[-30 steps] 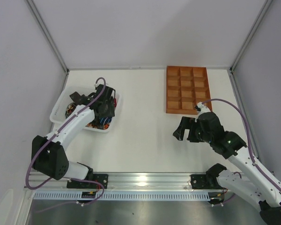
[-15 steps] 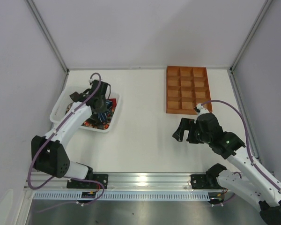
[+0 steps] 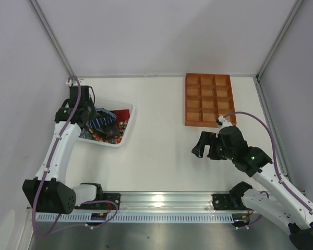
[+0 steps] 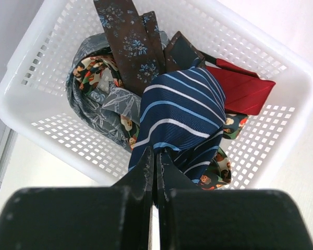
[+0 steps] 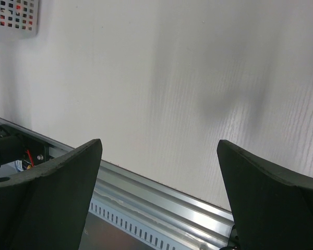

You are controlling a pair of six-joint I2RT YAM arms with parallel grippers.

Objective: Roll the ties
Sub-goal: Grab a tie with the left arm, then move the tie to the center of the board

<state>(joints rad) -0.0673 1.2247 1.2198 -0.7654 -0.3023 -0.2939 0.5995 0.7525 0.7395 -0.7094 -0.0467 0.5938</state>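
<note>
Several ties lie heaped in the white basket (image 4: 36,130): a brown flowered tie (image 4: 128,41), a red tie (image 4: 242,88), a grey patterned tie (image 4: 94,99) and a navy tie with light-blue stripes (image 4: 182,114) on top. My left gripper (image 4: 156,153) is shut on the near end of the navy tie, pinching its fabric between the fingertips. From above, the left gripper (image 3: 86,112) hangs over the basket's left part, with the navy tie (image 3: 100,121) trailing from it. My right gripper (image 3: 203,145) hovers open over bare table, nothing between its fingers (image 5: 73,172).
An orange-brown compartment tray (image 3: 208,99) sits at the back right, just beyond the right arm. The basket (image 3: 126,112) stands at the left, close to the side wall. The metal rail (image 5: 161,198) runs along the table's near edge.
The left gripper closed on the navy tie in the basket, and the left arm swung from the basket's right side toward its left, drawing the tie with it. The right arm stayed still.
</note>
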